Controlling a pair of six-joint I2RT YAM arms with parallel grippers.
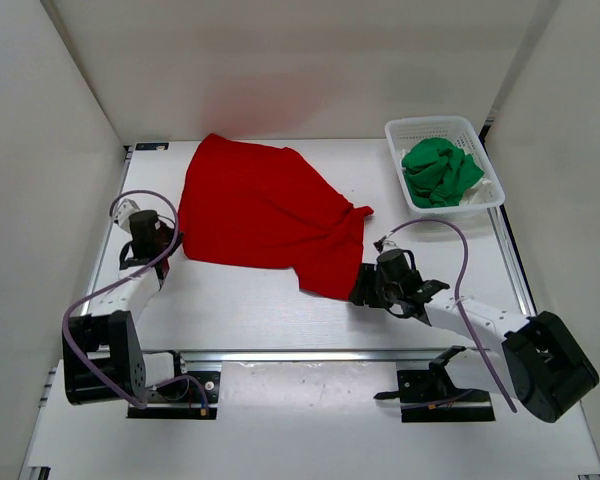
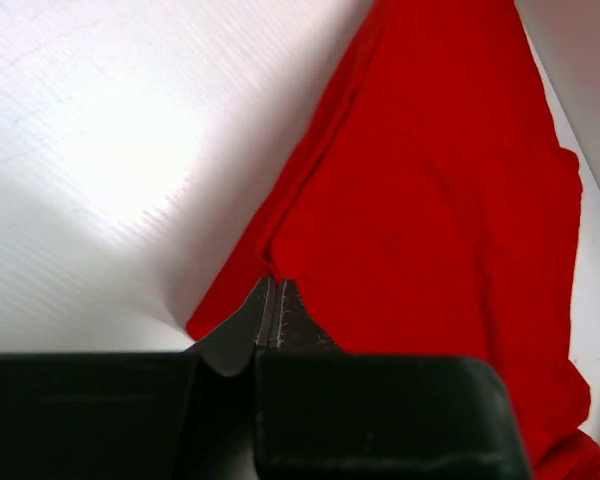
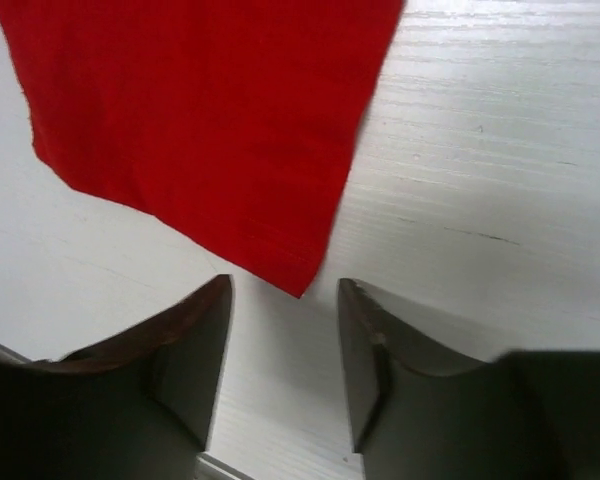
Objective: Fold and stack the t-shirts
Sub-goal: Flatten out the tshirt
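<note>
A bright red t-shirt [image 1: 265, 210] lies spread on the white table, also seen in the left wrist view [image 2: 430, 200] and the right wrist view [image 3: 200, 110]. My left gripper [image 1: 176, 243] is at the shirt's left edge, shut on a pinched fold of the red cloth [image 2: 277, 283]. My right gripper [image 1: 364, 287] stands open at the shirt's lower right corner. That corner's tip lies just ahead of the gap between the fingertips [image 3: 285, 284], untouched. A crumpled green t-shirt [image 1: 438, 170] lies in the basket, with a bit of white cloth [image 1: 477, 197] showing under it.
The white plastic mesh basket [image 1: 420, 128] stands at the back right of the table. White walls close the left, back and right sides. A metal rail [image 1: 310, 354] with the arm bases runs along the near edge.
</note>
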